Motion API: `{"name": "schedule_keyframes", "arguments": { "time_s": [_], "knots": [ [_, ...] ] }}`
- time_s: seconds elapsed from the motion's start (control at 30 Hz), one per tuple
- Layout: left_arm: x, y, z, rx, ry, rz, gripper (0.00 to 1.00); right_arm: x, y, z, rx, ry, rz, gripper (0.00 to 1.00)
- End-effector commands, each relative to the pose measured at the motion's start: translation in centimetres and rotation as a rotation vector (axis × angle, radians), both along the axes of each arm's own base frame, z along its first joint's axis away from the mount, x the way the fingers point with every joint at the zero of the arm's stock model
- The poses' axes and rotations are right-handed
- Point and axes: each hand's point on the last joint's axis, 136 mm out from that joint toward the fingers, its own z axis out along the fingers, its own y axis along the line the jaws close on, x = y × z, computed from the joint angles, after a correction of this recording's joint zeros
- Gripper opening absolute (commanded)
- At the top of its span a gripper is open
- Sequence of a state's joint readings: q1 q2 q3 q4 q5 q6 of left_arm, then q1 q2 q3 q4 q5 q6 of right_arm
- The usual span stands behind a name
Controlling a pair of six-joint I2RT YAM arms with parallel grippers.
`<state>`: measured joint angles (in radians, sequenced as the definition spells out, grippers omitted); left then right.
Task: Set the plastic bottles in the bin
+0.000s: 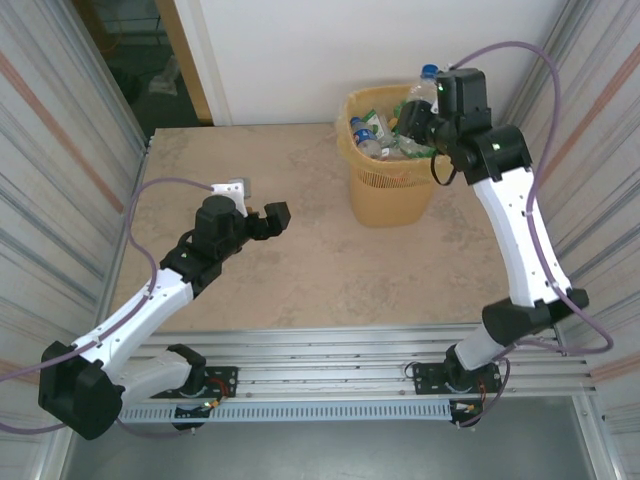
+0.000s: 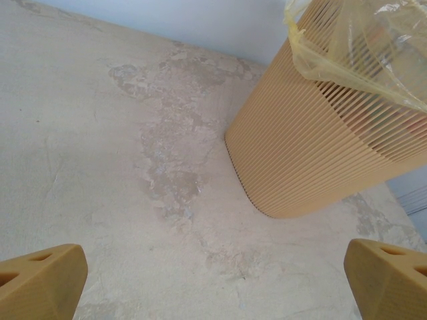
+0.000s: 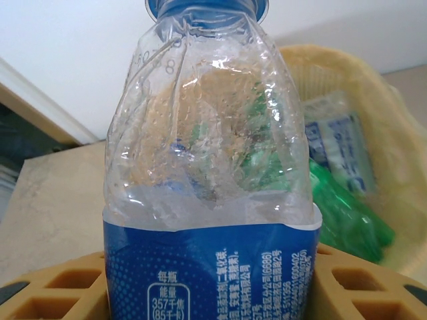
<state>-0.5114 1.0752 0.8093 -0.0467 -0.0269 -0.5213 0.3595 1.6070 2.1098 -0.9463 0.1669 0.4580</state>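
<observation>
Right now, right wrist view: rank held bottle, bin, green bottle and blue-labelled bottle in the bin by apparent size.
1. held bottle: largest, but only because it's right at the camera.
2. bin: partly out of frame.
3. green bottle and blue-labelled bottle: look alike, not ranked.

I am working in a robotics lab test cell. The left arm (image 1: 130,320) and right arm (image 1: 515,225) are bolted to slotted aluminium rails (image 1: 340,352) at the edge of a stone-look tabletop (image 1: 300,275), boxed in by ribbed side panels (image 1: 50,140) and a plain white back wall (image 1: 320,50).
</observation>
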Motion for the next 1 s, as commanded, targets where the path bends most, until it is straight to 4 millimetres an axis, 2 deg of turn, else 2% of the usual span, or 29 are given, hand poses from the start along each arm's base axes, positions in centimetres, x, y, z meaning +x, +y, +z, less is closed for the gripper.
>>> {"name": "schedule_keyframes", "arguments": {
  "time_s": [0.0, 0.17, 0.33, 0.67, 0.97],
  "knots": [
    [0.0, 0.3, 1.0, -0.026, -0.007, 0.016, 0.99, 1.6, 2.0, 0.5, -0.02, -0.012, 0.096, 0.53],
    [0.0, 0.4, 0.9, -0.02, -0.002, 0.023, 0.99, 4.6, 3.9, -1.1, -0.033, 0.03, 0.134, 0.53],
    [-0.1, 0.6, 1.1, -0.015, -0.005, 0.027, 0.99, 6.5, 4.9, -3.3, -0.048, 0.071, 0.154, 0.53],
    [-0.2, 0.8, 1.0, -0.011, -0.007, 0.03, 0.99, 8.4, 6.1, -7.3, -0.087, 0.143, 0.187, 0.54],
    [-0.1, 0.7, 1.1, -0.004, -0.012, 0.027, 0.99, 9.4, 5.8, -9.5, -0.135, 0.178, 0.166, 0.57]
  ]
}}
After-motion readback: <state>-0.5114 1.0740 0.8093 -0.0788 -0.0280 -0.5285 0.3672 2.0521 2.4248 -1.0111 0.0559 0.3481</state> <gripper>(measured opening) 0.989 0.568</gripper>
